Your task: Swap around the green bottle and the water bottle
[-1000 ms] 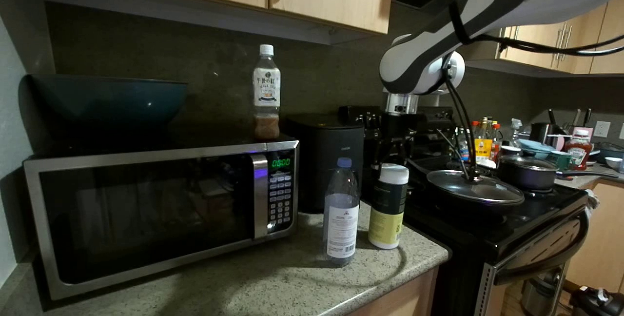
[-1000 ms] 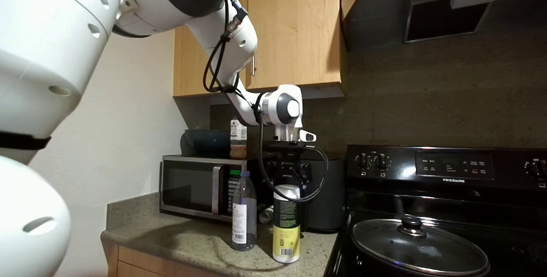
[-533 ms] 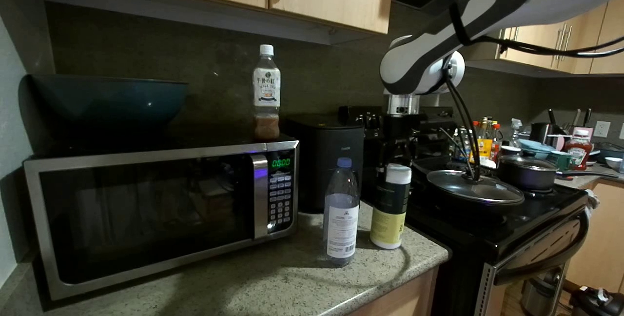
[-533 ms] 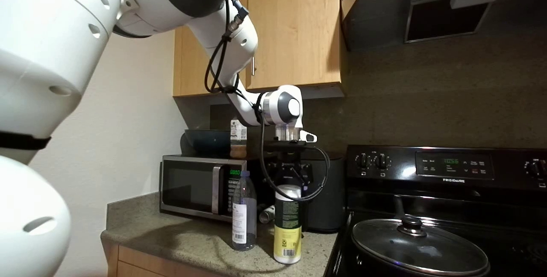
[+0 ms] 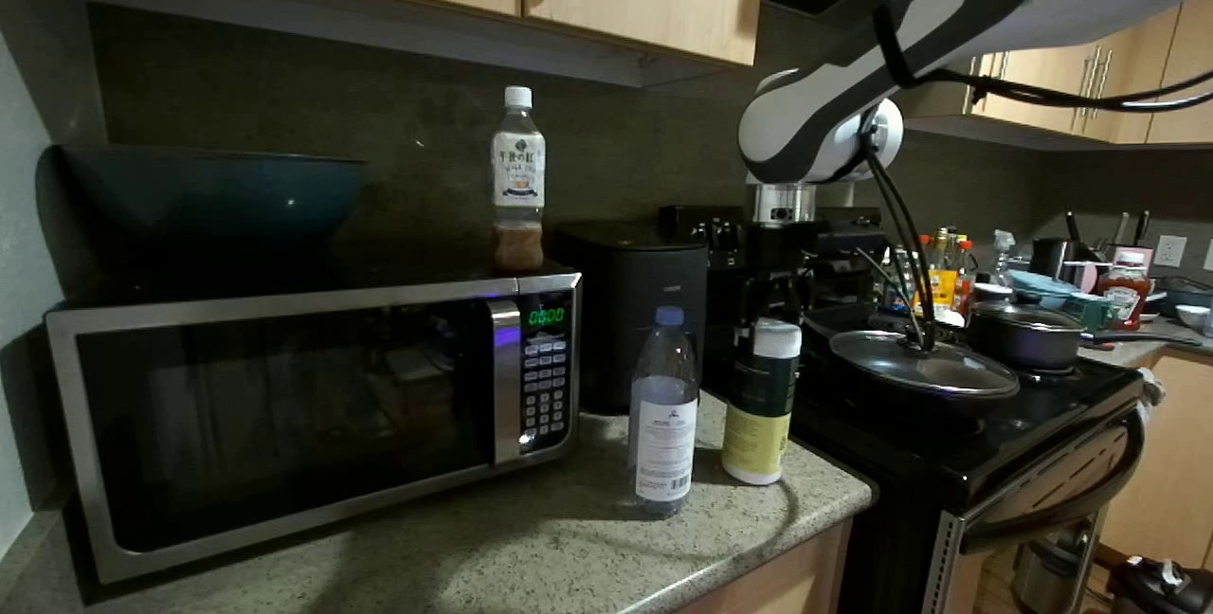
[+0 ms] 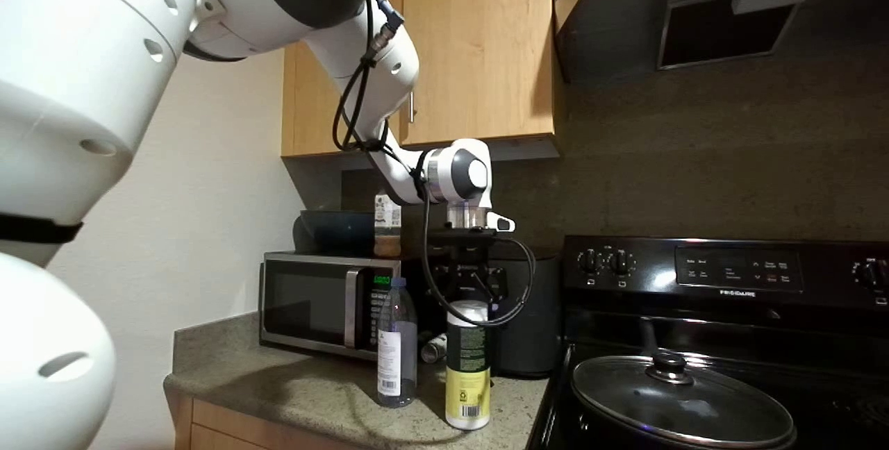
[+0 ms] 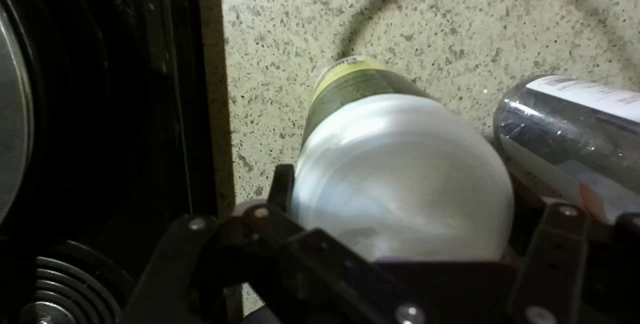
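The green bottle, with white cap, dark upper band and yellow-green lower part, stands on the counter by the stove. To its left in both exterior views is the water bottle, clear with a white label and blue cap. From above, my gripper straddles the white cap, a dark finger against one side and the other finger flush with the opposite side. It looks shut on the green bottle, whose base rests on the counter. The water bottle lies beside the gripper in the wrist view, partly cut off.
A microwave carries a tea bottle and a dark bowl. A black appliance stands behind both bottles. The stove holds a lidded pan. A silvery can lies behind the bottles. The counter's edge is close.
The green bottle has shifted slightly to the right in both exterior views, and the gripper has moved a little the same way. The water bottle has stayed put.
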You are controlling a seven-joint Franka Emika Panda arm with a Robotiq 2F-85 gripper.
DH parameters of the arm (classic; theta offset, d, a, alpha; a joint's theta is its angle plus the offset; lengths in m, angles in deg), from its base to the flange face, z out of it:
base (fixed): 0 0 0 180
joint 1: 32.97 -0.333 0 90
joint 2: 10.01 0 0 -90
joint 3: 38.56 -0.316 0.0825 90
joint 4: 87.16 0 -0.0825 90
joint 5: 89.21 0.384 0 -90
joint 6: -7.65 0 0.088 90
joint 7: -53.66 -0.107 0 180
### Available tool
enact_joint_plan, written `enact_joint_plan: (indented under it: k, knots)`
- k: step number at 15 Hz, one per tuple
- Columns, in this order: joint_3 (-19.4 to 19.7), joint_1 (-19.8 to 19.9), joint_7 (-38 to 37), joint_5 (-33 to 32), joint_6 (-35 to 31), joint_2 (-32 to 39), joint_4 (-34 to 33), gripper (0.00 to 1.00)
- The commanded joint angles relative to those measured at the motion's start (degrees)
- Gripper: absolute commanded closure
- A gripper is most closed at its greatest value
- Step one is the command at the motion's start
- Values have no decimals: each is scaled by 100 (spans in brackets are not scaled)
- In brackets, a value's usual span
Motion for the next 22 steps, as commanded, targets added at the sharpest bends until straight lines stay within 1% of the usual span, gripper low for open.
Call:
enact_joint_plan:
  k: [1, 3, 6, 7, 9, 10, 11, 13, 17, 18, 22]
  knots:
    - [-27, -70, -424, -217, 284, -259, -62, 32]
    - [-40, -118, -605, -262, 503, -473, -122, 32]
    - [-51, -145, -813, -291, 1158, -875, -344, 32]
    - [-62, -136, -796, -267, 1496, -1014, -448, 32]
    - [-94, -114, -616, -216, 1969, -1316, -529, 32]
    - [-94, -90, -615, -136, 1640, -950, -584, 7]
    - [-98, -89, -614, -134, 1833, -1107, -616, 7]
    - [-103, -88, -613, -133, 1944, -1270, -608, 7]
    - [-103, -89, -613, -133, 1945, -1223, -589, 7]
    - [-103, -89, -613, -133, 1945, -1212, -589, 32]
    - [-164, -185, -759, -619, 1696, -1308, -981, 32]
